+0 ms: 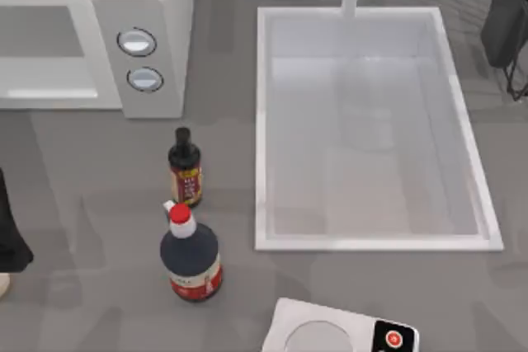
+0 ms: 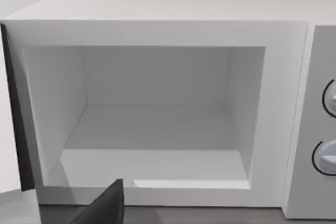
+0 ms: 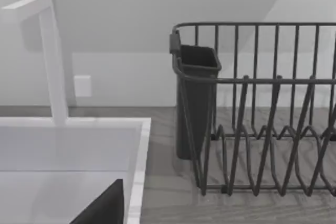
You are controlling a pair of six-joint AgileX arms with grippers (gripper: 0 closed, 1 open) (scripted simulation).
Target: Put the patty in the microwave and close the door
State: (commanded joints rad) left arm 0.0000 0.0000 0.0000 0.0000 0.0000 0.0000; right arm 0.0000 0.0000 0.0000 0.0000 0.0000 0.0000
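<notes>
The white microwave (image 2: 157,108) stands open and empty inside; whether either arm's fingers are spread cannot be told.

Rendered kitchen counter, microwave (image 1: 124,30), white sink (image 1: 375,241) with faucet (image 3: 50,56), dish rack (image 3: 262,108), sauce bottles (image 1: 188,220)

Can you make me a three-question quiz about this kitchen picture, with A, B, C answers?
1. Where is the sink?
A. right of the bottles
B. on the microwave
C. left of the microwave

2. How many knobs on the microwave?
A. one
B. two
C. four

3. Is the microwave's inside showing?
A. yes, open and bare
B. no, shut
C. yes, with a plate inside

Answers: A, the basin lies right of both bottles; B, two round knobs sit on the grey panel; A, the left wrist view looks straight into the bare cavity.
</notes>
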